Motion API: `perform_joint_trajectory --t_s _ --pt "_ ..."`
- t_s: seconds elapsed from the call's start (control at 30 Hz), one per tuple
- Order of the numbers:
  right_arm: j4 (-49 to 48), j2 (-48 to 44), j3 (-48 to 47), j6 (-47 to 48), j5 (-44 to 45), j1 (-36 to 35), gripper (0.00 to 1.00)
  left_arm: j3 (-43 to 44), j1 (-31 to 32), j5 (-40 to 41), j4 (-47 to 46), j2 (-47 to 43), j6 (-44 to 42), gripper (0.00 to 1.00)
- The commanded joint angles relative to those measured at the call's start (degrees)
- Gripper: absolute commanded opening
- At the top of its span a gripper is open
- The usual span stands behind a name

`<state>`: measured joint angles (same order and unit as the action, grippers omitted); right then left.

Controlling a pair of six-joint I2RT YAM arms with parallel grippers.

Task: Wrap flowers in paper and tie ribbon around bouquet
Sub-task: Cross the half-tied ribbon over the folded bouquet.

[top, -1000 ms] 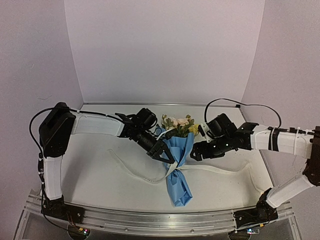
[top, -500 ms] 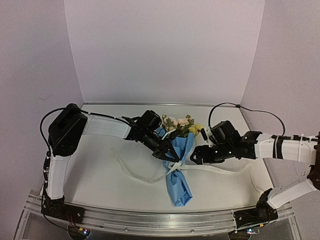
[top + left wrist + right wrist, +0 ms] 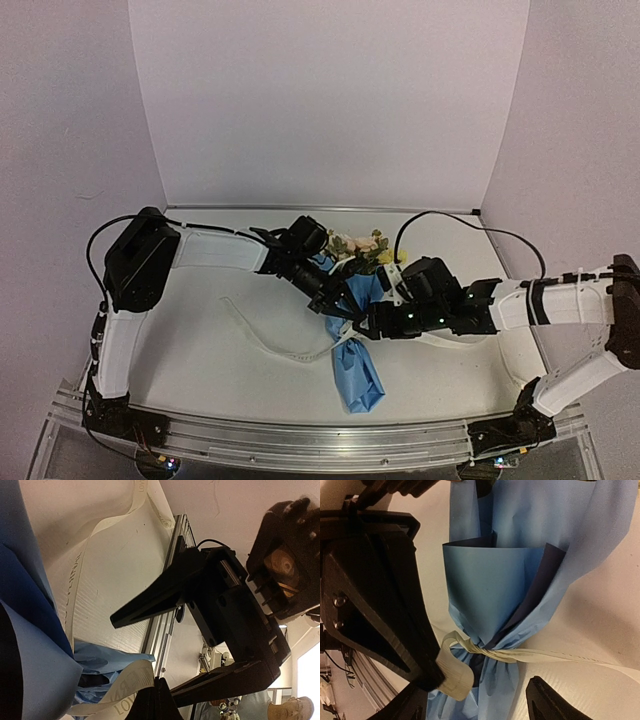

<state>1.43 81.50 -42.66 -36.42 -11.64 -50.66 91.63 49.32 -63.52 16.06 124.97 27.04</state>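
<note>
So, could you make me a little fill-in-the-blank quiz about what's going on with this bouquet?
1. The flowers are wrapped in paper coloured ____.
2. The paper's pinched waist is bound by an off-white ____.
3. In the right wrist view, the right fingers stand to either side of that waist, not shut but ____.
Missing words: blue; ribbon; open.

White table [image 3: 200,350]: blue paper [image 3: 357,378] bundle lying flat, ribbon [image 3: 570,656] trailing off it.
</note>
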Motion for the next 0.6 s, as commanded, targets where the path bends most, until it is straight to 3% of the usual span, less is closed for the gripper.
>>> perform_joint_trajectory --t_s 0.0,0.4,0.57 --pt "-4.47 2.43 -3.04 -2.54 1.02 -1.48 0.57 2.86 -0.04 -1.24 2.35 0.01 -0.63 0.00" --pt "-4.13 0.47 -2.41 -4.00 4.50 -2.37 0.02 3.27 -1.15 -0.46 2.40 0.17 0.05 0.01" --pt "1.26 -1.37 -3.55 -3.31 6.98 -2.41 0.00 2.27 -2.09 0.41 1.35 -1.47 -0.11 0.23"
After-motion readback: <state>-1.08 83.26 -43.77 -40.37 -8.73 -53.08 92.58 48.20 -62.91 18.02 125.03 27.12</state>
